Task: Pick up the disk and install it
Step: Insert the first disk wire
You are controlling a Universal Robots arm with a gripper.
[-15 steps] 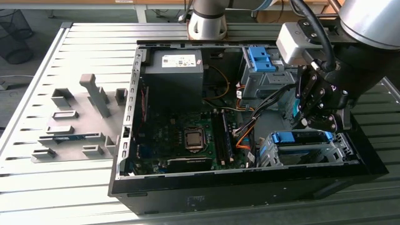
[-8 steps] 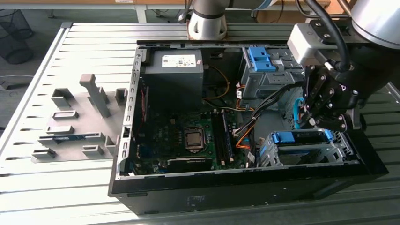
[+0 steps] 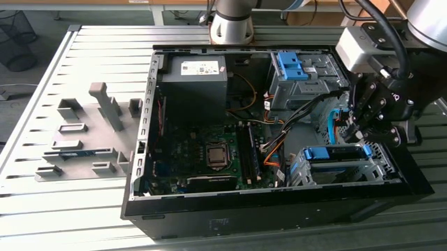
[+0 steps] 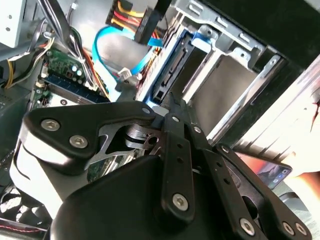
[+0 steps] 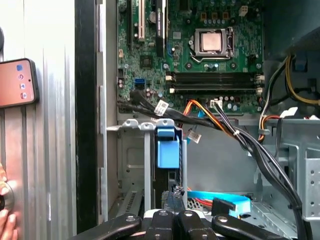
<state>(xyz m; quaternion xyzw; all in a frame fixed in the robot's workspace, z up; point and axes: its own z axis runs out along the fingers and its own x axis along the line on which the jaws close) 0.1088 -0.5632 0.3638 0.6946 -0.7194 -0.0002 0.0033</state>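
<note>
Black and jointed, the claw (image 4: 172, 102) sits closest to us in both wrist views. Its two fingers are pressed together at the tips, and we see nothing pinched between them. In the first wrist view the claw (image 5: 175, 192) points at the slot where the disk (image 5: 167, 150) stands on edge. The disk's bright blue caddy tab shows above a dark narrow side, and the claw tips are right at that side. We cannot tell whether they touch it.

The disk (image 4: 172, 65) is seated in the silver drive cage (image 4: 235, 75), framed by sheet-metal walls. In the exterior view the cage (image 3: 380, 167) stands at the near corner of the open computer case (image 3: 279, 212), towards the exterior view's right. The blue caddy of the disk (image 3: 335, 153) lies across the cage's upper edge, and the claw (image 3: 359, 137) hangs just above it.

A flat blue data cable (image 5: 220, 197) curls beside the cage. Past it, bundled wires run to the green motherboard (image 5: 200, 50). Farther back in the case we see the dark power-supply box (image 3: 196, 89) and a second blue bracket (image 3: 290, 65) in an upper cage.

The case rests on a slatted metal desk (image 3: 70, 209), with grey holders (image 3: 87, 136) right beside it towards the exterior view's left. A phone (image 5: 17, 82) lies on the desk just outside the case wall, and a person's hand (image 5: 5, 220) is near it.
</note>
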